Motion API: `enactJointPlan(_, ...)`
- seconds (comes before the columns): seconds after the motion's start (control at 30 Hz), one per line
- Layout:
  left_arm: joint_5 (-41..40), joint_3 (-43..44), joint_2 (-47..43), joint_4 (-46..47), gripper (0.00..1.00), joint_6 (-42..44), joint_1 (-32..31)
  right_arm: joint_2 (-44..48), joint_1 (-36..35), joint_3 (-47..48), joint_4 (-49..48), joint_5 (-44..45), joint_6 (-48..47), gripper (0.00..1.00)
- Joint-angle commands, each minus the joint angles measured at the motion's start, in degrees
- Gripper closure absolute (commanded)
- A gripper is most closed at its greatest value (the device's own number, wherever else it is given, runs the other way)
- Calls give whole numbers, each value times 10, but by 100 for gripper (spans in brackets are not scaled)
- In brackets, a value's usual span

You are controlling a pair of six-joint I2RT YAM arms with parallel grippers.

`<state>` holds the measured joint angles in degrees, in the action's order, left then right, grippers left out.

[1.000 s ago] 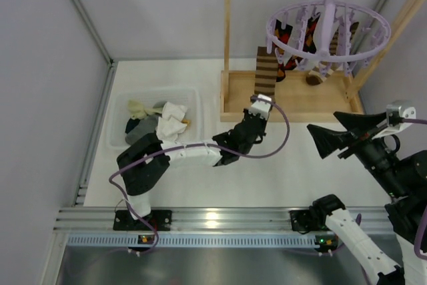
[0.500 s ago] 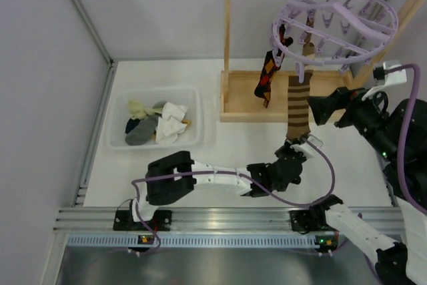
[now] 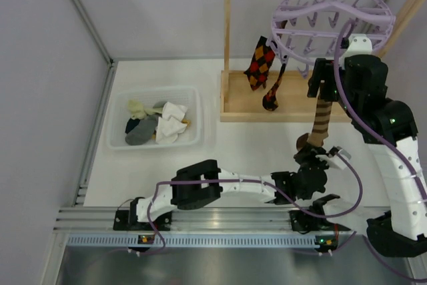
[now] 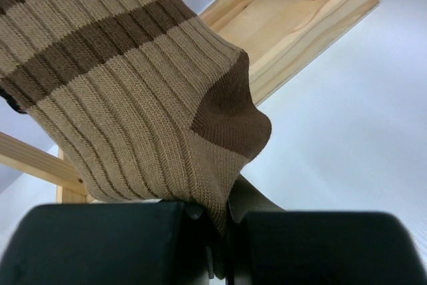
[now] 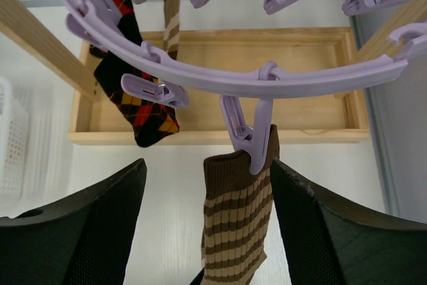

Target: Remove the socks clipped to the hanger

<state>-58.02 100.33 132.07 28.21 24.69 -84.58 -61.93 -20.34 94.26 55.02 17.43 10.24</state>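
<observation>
Left jaws pinched the striped sock (image 4: 133, 85) by its toe while right jaws gaped wide facing its hanger peg (image 5: 248, 137), best squeezed before pulling.

Left arm (image 3: 243, 188): you saw white links, black joints.
Cables (image 3: 155, 211): purple loops.
Right tool (image 5: 207, 168): black, finely textured fingers.

Lavender hanger (image 3: 333, 13): ring w/ spokes & dangling pegs, upper right of top view, tilted. Brown-tan striped sock (image 3: 323, 118) is clipped by its dark brown cuff to 1 peg on the ring's lower right. It's stretched down-left, heel & toe end nipped in the left gripper (image 4: 217, 231) at bottom of left wrist view. 2 diamond socks (image 3: 259, 63), red/orange/black, hang off the ring's left edge, top centre. A 2nd striped sock (image 5: 171, 21) hangs at top of right wrist view, left of centre.
</observation>
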Motion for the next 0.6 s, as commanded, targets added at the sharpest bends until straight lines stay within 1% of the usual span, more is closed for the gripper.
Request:
enactJointPlan(0.0, -14, 42, 15, 23, 100, 40, -7, -20, 1, 41, 11, 85, -10, 29)
enactJointPlan(0.13, -18, 64, 34, 24, 100, 58, -9, -58, -29, 65, 27, 152, -13, 35)
enactJointPlan(0.17, -17, 66, 35, 23, 100, 59, -10, -66, -40, 68, 33, 176, -13, 35)
enactJointPlan(0.2, -17, 72, 40, 22, 100, 61, -10, -78, -49, 70, 41, 223, -13, 35)
enactJointPlan(0.23, -19, 73, 41, 24, 100, 63, -11, -83, -69, 68, 40, 243, -13, 35)
enactJointPlan(0.3, -19, 75, 42, 24, 100, 64, -11, -93, -83, 66, 39, 287, -13, 36)
enactJointPlan(0.4, -19, 74, 42, 24, 100, 64, -11, -100, -101, 62, 30, 314, -15, 36)
enactJointPlan(0.57, -23, 61, 35, 24, 100, 57, -11, -77, -101, 15, -40, 336, -26, 38)
